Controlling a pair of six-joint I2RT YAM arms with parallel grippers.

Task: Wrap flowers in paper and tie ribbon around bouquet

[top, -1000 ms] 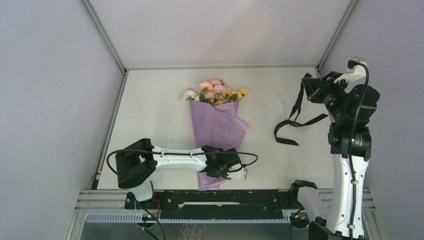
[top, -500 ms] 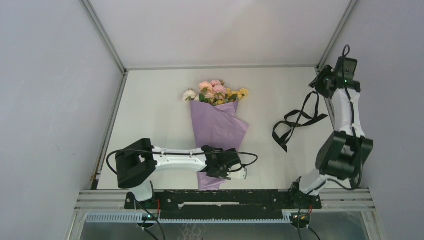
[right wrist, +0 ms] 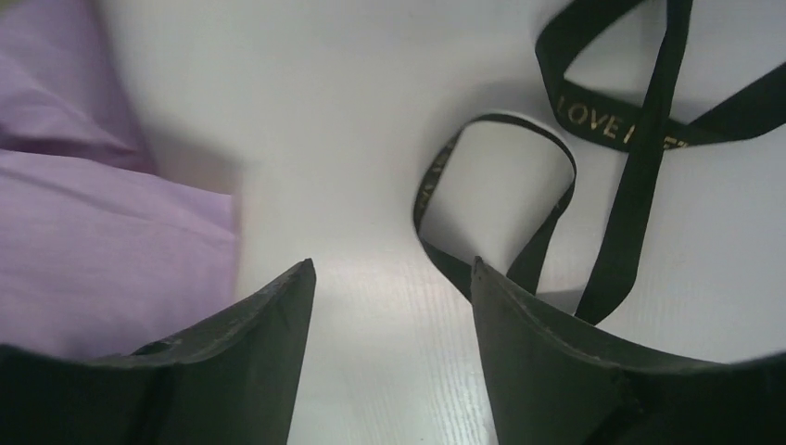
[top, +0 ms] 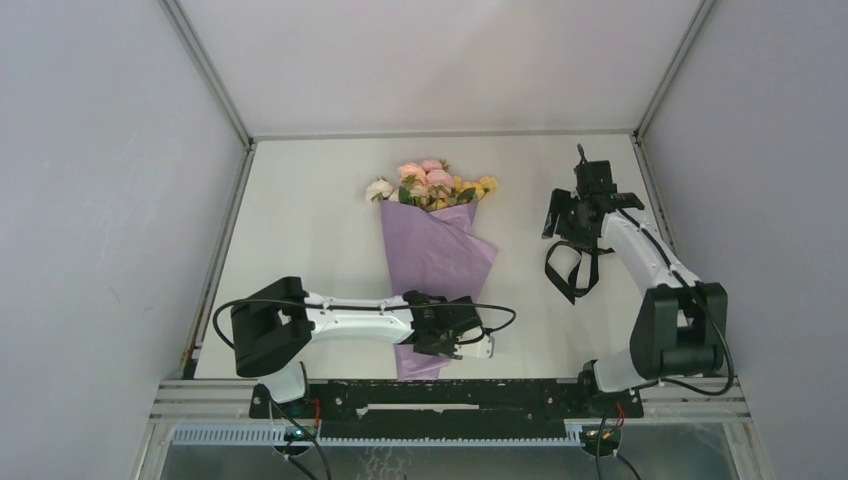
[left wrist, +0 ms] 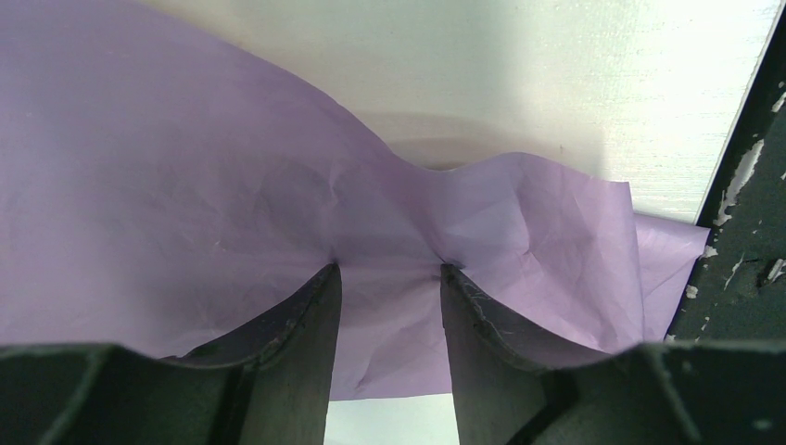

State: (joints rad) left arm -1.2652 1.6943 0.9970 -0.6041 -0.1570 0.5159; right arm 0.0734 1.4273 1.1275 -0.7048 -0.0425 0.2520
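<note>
The right gripper point(right wrist: 391, 269) is shown with its jaws spread. Only bare table point(right wrist: 352, 93) is seen between them, and nothing is pinched. The ribbon point(right wrist: 593, 122) is laid in loose loops ahead of the jaws, offset toward the finger at the right of the wrist view. The nearest loop is tucked just past that fingertip. The longest strand is run roughly along the reach direction, not across the gap. It is judged that a sideways shift toward that finger is needed before a strand can be brought between the jaws.

The left gripper point(left wrist: 389, 273) is pressed, part open, on the narrow end of the paper point(left wrist: 185, 185), which fans out to the left of its jaws in the wrist view. The flowers point(top: 430, 185) are at the far end. The ribbon is well apart from the left jaws, so the right arm is the nearer.
</note>
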